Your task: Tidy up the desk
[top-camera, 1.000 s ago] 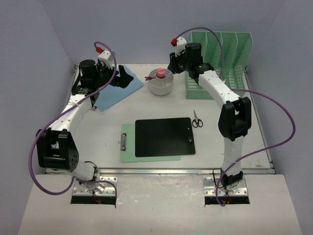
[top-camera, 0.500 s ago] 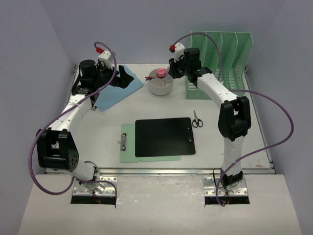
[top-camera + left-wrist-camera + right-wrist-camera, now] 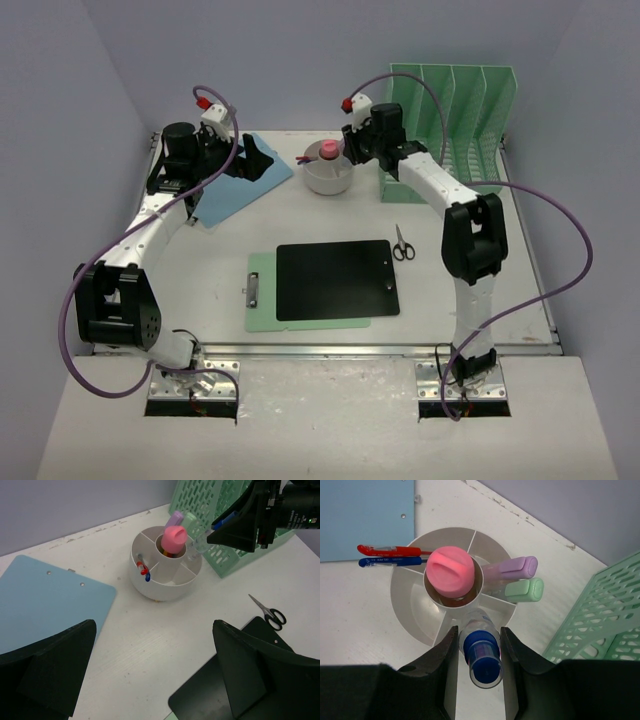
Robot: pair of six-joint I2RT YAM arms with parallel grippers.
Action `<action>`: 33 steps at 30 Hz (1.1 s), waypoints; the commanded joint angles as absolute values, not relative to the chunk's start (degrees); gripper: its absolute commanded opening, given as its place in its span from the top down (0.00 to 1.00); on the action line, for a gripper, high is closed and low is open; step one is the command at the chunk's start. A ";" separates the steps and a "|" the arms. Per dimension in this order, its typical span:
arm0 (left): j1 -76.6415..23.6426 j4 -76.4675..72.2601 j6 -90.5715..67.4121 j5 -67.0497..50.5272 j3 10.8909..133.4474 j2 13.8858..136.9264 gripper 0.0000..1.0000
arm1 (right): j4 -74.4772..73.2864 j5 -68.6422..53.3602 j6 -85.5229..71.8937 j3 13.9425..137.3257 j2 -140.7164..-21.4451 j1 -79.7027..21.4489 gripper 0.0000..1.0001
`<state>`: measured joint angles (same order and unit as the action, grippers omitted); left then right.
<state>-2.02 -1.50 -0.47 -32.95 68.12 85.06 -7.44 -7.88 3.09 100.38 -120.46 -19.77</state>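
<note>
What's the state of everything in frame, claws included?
left claw: open, holding nothing.
right claw: shut on blue-capped marker, over the organizer's rim.
organizer: upright, holding pens and highlighters.
scissors: closed, flat on the desk.
black clipboard: flat, on top of green clipboard.
blue clipboard: flat on desk.
file rack: upright.

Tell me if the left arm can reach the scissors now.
Probably, at a stretch: the left fingers are open and empty, and the scissors lie uncovered, though far across the desk beside the right arm.
</note>
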 commanded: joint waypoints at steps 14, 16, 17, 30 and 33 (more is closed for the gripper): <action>-1.32 -3.52 0.79 -33.75 68.91 83.59 0.00 | -7.37 -5.27 0.80 105.64 -118.93 -20.65 0.40; -1.32 -3.43 0.62 -33.66 68.91 83.24 0.00 | -10.18 -5.62 -1.39 105.56 -115.77 -20.65 0.41; -1.32 -3.43 0.62 -33.58 68.99 83.15 0.00 | -10.20 -5.71 -1.41 105.56 -115.75 -20.65 0.41; -1.32 2.46 -4.83 -17.86 68.82 79.19 0.00 | -23.99 3.86 4.84 66.13 -87.29 -19.25 0.76; -1.32 3.42 -6.50 -12.84 68.82 78.58 0.00 | -25.31 4.83 0.98 59.27 -83.42 -18.90 0.72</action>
<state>-1.89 2.24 -3.62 -19.57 68.12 80.60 -21.02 1.58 3.27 64.77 -84.77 -19.51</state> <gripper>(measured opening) 0.999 0.274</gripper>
